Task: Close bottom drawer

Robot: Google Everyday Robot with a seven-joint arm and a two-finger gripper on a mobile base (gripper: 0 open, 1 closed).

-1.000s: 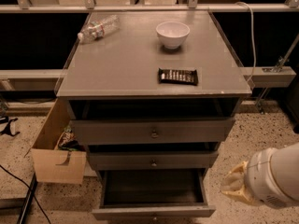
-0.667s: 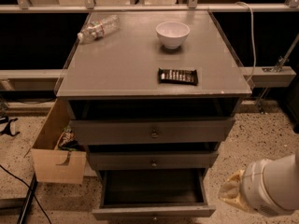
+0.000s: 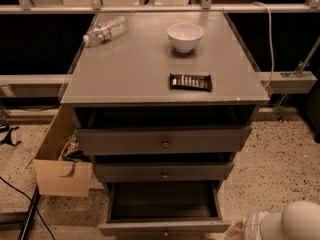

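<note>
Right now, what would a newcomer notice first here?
The bottom drawer hangs wide open at the foot of the cabinet, the end effector low at bottom right beside its front corner. On top sit a white bowl, a wrapped snack bar and a toppled water bottle.

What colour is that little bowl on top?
White bowl, camera view; the gripper is low right, beside the open bottom drawer.

Gripper (image 3: 236, 230) low at the bottom right edge. Up and away from it, on the cabinet top (image 3: 135, 69): dark snack bar (image 3: 190, 82) closest, white bowl (image 3: 185, 36) beyond that, plastic bottle (image 3: 105, 31) lying flat, farthest off to its left. Cardboard box (image 3: 60, 176) on the floor, well left of it.
</note>
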